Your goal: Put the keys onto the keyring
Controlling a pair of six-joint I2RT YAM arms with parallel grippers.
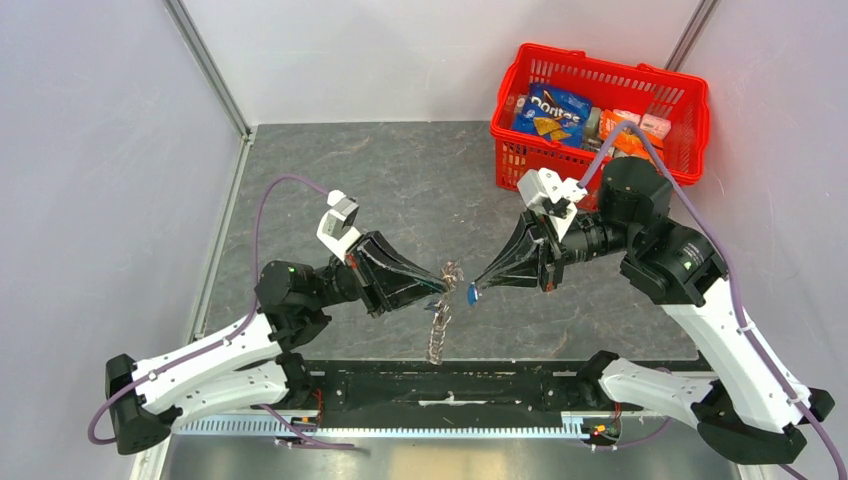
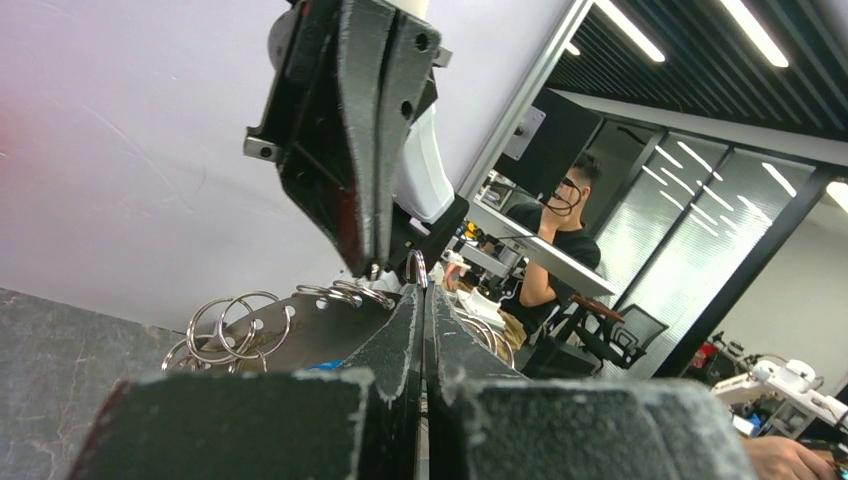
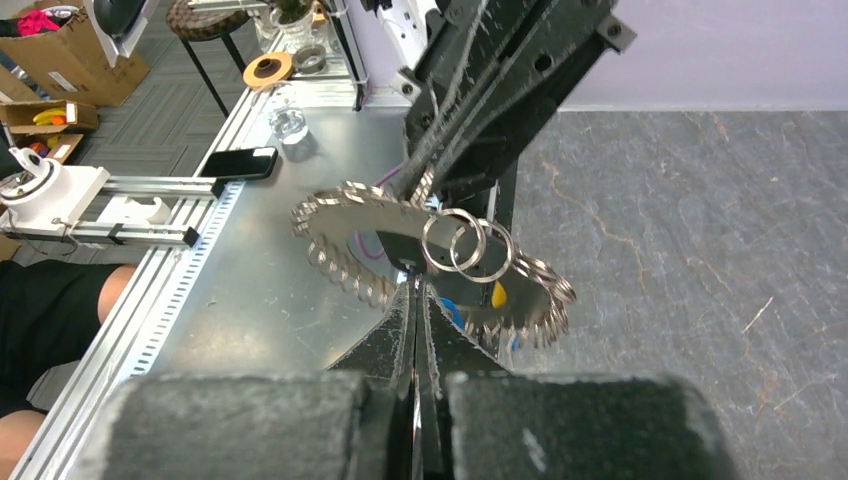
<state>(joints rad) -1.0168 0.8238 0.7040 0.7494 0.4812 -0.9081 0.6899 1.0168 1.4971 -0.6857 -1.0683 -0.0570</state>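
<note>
My left gripper (image 1: 441,284) is shut on the keyring (image 1: 438,330), which hangs limp from its tips high above the mat. In the right wrist view the keyring (image 3: 345,225) is a toothed metal wheel with split rings (image 3: 465,245) and a yellow tag (image 3: 497,295). My right gripper (image 1: 477,288) is shut on a key with a blue head (image 1: 471,295) and points toward the left tips, a gap still between them. The blue head (image 3: 452,312) shows beside my right fingertips (image 3: 415,285). In the left wrist view my shut fingers (image 2: 422,292) pinch a small ring (image 2: 417,268).
A red basket (image 1: 524,158) of snack packs stands at the back right. A metal rail (image 1: 440,425) runs along the near edge between the arm bases. White walls close in the grey mat (image 1: 400,190) on the left, back and right.
</note>
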